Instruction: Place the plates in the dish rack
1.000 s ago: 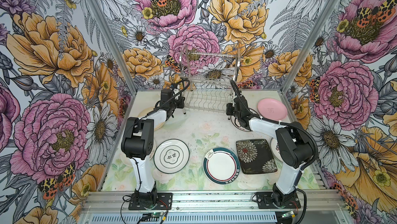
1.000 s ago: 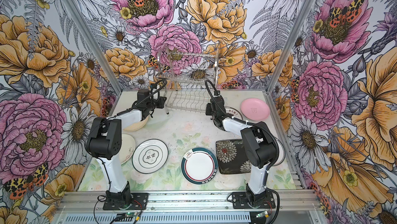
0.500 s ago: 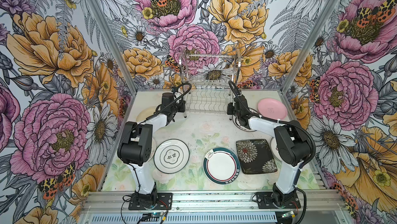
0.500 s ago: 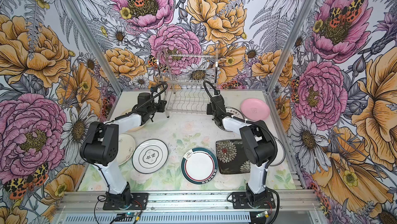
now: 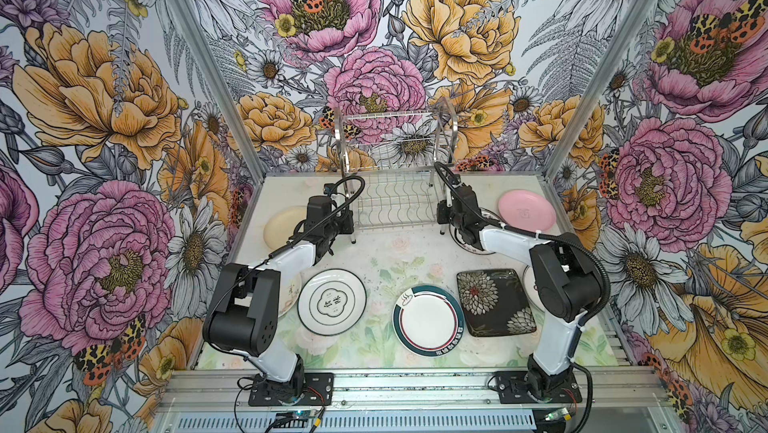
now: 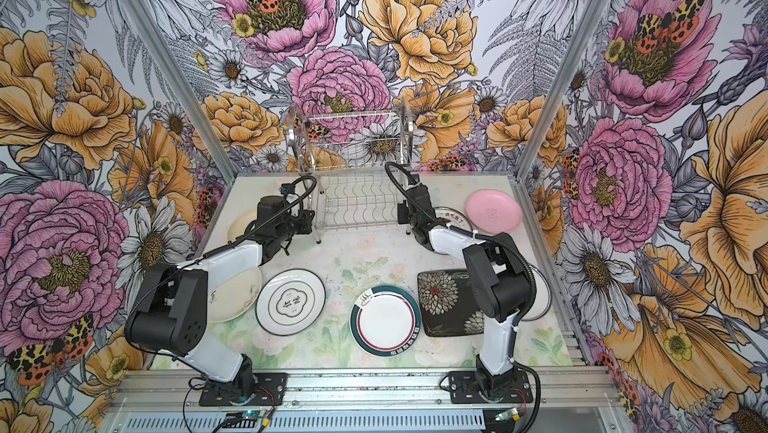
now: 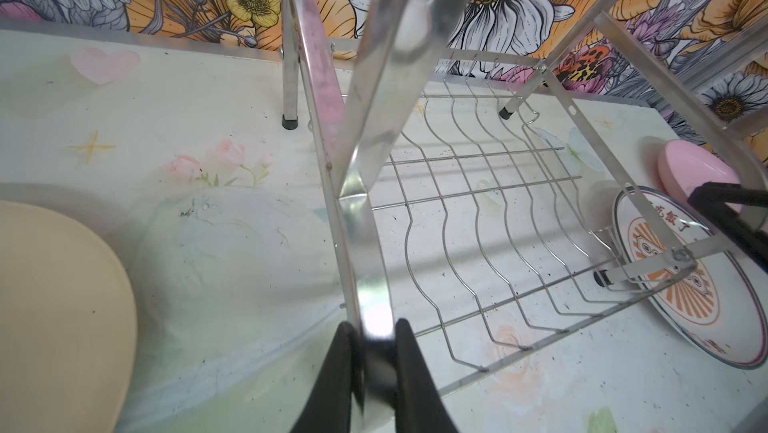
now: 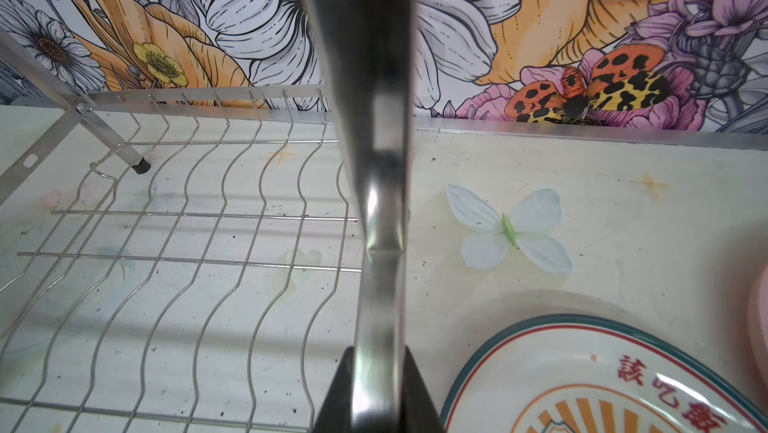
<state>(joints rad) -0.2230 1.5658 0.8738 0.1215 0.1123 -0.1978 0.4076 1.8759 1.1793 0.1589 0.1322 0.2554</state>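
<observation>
Grip status: the left jaws are clenched on the left side frame (image 7: pixel 365 219) of the shiny two-tier steel wire dish rack (image 5: pixel 390 202) (image 6: pixel 357 202), with one black finger (image 7: pixel 338 372) on each face of the steel strip. The right jaws grasp the right side frame (image 8: pixel 382 202) in the same manner.

The rack stands upright at the far end of the table (image 5: pixel 395 252).

All plates lie flat on the table:
- Left of the rack, just beside it: plain cream round plate (image 5: pixel 282 221).
- Right of the rack, just beside its front foot: white round plate with orange sunburst (image 8: pixel 582 389) (image 6: pixel 455 217).
- Farther right of the rack: plain pink round plate (image 5: pixel 526 209).
- In front of the rack, well apart from it: white black-rimmed plate (image 5: pixel 331 301), white teal-rimmed plate (image 5: pixel 428 318), black square floral plate (image 5: pixel 494 302).
- Partly hidden under each arm: one further pale plate (image 6: pixel 232 298) (image 6: pixel 540 298).
</observation>
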